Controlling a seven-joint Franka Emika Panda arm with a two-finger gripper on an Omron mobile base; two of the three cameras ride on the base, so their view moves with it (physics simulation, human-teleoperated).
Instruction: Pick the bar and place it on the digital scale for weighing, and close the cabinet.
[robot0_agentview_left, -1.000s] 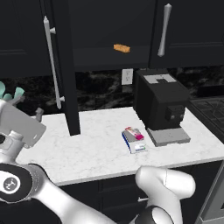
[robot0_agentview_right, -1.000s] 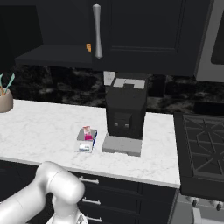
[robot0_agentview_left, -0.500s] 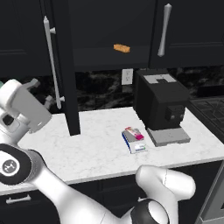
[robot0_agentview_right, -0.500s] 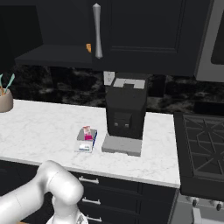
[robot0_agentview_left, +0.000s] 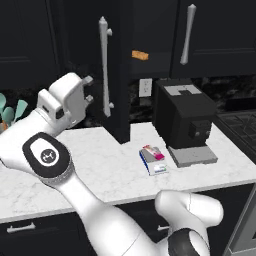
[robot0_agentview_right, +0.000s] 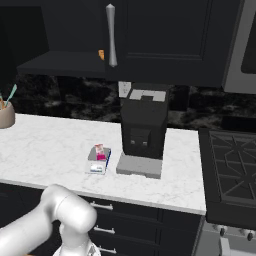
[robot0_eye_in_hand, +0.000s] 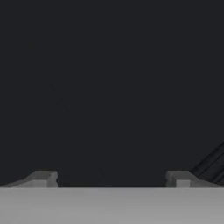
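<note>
1. The fingers stand wide apart, holding nothing, just beside the open cabinet door.
2. The bar already lies on the scale on the desk.
3. Push flat against the door's face, steadily, clear of its handle.

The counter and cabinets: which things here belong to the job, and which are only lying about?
Job:
- bar, lying on the digital scale
- cabinet, its door open
- gripper, open, near that door

Lying about:
- black machine
- orange-brown bar on the shelf
- utensil cup
- stove
</note>
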